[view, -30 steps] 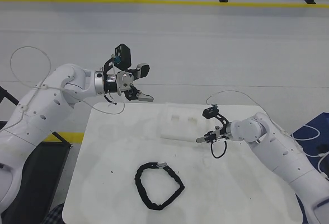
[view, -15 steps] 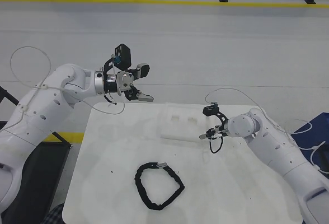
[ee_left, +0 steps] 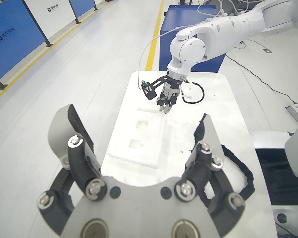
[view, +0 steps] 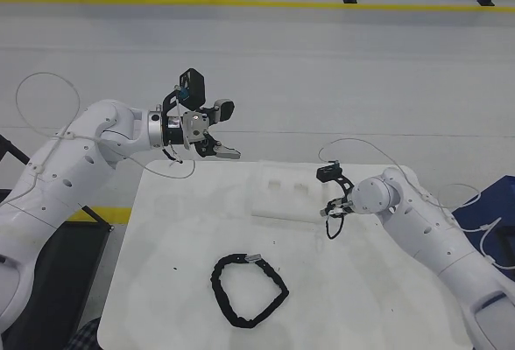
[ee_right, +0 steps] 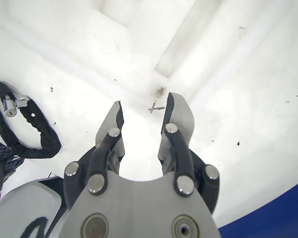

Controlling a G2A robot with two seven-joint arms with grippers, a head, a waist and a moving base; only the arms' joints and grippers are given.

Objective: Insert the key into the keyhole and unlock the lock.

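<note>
A small silver key lies on the white table at the corner of the foam tray. My right gripper hangs open just above the key, which shows between its fingertips, nearer one pad. From above, the right gripper sits at the tray's right end. The black chain lock lies looped on the table's near half, and its silver lock cylinder shows a keyhole. My left gripper is open and holds nothing, raised beyond the table's far left corner.
The foam tray has several shallow rectangular recesses and lies at the table's far middle. A blue cabinet stands past the table's right end. A black cable loops from the right wrist.
The right wrist has turned and drawn in toward the tray's corner, so its gripper points more steeply down. The left arm and the chain lock have not moved.
</note>
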